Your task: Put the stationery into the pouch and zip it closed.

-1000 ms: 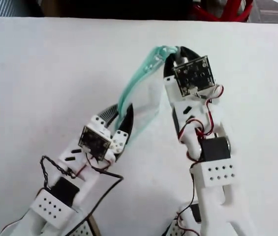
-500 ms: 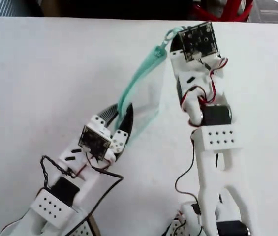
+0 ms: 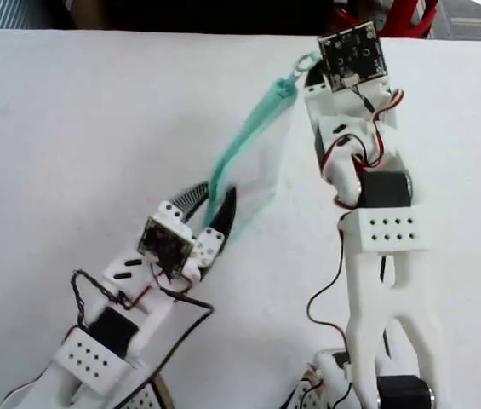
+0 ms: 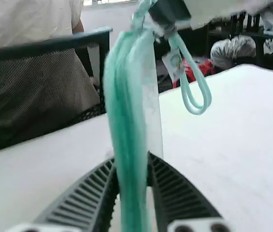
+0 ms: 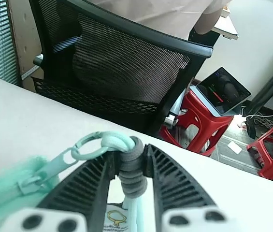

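My left gripper clamps one end of the pouch, my right gripper pinches the strap loop; tugged too hard, either grip could slip.

- A white table fills the high view. Its far edge runs across at 12 o'clock, with a dark strip of room beyond it.
- Slatted window blinds show past that edge at 11 o'clock.
- Curved red stool legs lie beyond the edge at 1 o'clock.
- A black office chair with a mesh back stands just behind the table's far side.
- Red plastic stools stand beside the chair on a grey floor.
- A dark, tilted screen sits above the nearer stool.
- A pale wall rises behind the stools.
- Bright, even light falls across the table top.
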Controlling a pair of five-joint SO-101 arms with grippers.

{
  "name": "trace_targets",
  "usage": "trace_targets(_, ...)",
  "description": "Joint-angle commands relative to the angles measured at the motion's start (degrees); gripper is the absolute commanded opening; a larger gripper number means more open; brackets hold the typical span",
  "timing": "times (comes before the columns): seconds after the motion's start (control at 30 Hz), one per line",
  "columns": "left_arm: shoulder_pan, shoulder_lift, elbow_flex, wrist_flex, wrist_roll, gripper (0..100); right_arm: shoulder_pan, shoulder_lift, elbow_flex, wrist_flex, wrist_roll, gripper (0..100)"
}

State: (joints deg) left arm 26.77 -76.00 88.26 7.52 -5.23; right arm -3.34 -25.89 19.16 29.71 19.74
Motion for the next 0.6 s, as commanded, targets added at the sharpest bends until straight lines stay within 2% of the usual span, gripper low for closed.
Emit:
trace_targets(0.0, 1.1, 0.31, 1.67, 0.53, 0.26, 12, 1.98, -0.84, -4.04, 0.31, 0.0, 1.9)
trace_targets(0.23, 5.41, 0.31, 3.16, 0.26, -0.09, 11, 0.66, -0.75, -3.52, 1.54, 0.0, 1.9)
trace_targets(0.4, 5.32, 0.31, 2.99, -0.09, -0.18, 11, -1.45, -0.92, -2.02, 3.03, 0.0, 1.9)
trace_targets(0.57, 4.7, 0.31, 2.9, -0.09, -0.7, 2, -1.1, -0.92, 0.09, 3.38, 0.0, 1.9)
